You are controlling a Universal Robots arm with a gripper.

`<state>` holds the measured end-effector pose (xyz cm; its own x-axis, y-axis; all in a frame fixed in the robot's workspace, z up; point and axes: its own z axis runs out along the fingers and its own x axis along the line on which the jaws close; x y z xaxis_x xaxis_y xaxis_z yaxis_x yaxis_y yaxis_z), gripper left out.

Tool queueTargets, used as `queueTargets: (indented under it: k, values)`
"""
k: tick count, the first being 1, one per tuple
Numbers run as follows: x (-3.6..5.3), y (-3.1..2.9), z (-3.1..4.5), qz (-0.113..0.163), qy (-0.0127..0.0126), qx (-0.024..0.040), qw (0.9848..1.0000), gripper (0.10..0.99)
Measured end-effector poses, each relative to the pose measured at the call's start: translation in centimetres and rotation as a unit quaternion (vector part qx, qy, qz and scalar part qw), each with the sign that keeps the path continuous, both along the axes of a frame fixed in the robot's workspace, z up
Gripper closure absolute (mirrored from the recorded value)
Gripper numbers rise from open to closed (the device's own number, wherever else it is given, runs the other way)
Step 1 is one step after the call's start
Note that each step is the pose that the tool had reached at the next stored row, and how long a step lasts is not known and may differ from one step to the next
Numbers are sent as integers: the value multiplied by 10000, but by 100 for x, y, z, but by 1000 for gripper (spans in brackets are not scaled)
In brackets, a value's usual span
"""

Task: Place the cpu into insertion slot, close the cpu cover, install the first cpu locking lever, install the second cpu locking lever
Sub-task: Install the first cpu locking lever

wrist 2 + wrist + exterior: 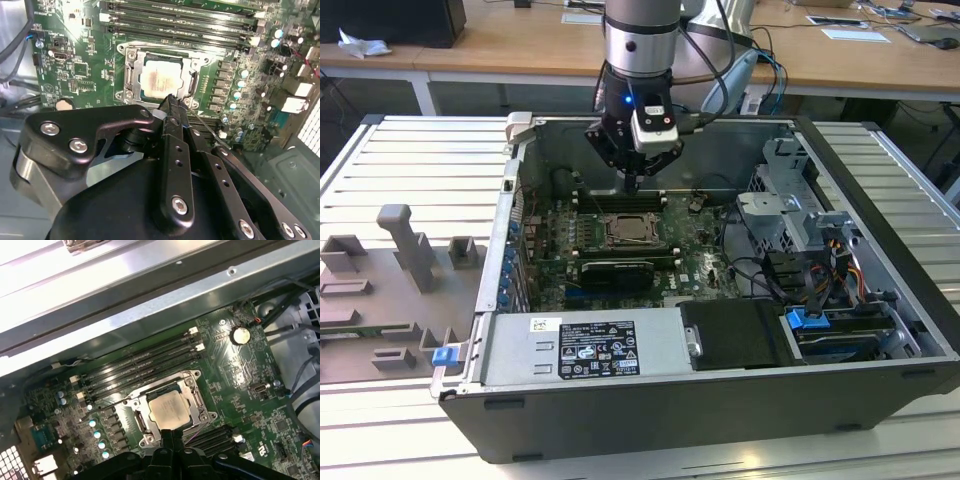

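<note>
The cpu (159, 80) (170, 407) lies flat in the insertion slot (632, 232) on the green board, pale metal top facing up. The silver cpu cover (131, 55) (192, 385) lies down around it, the chip showing through its window. My gripper (633, 186) hangs just above the socket's edge on the memory-slot side, fingers pressed together and shut with nothing seen between them; its tip (170, 98) (172, 434) points at the socket rim. A thin wire lever (210, 129) runs along the socket beside the fingertips.
Long black memory slots (140, 365) (175, 20) flank the socket. The open case has a power supply (580, 345) at the front, a drive cage (790, 200) and loose cables (760, 270) on the exterior view's right. Grey fixtures (410, 250) stand outside on the left.
</note>
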<state>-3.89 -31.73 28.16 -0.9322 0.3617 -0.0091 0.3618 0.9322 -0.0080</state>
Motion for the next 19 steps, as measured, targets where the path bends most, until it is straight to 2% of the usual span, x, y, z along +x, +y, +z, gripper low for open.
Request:
queueTargets:
  k: [6,10,16,18,19]
  values:
    - [-2,0,0,349,0,0,9994,980]
    - [-2,0,0,631,0,0,9980,980]
    - [-2,0,0,1098,0,0,9940,980]
    - [-2,0,0,1276,0,0,9918,980]
    - [-2,0,0,1407,0,0,9901,980]
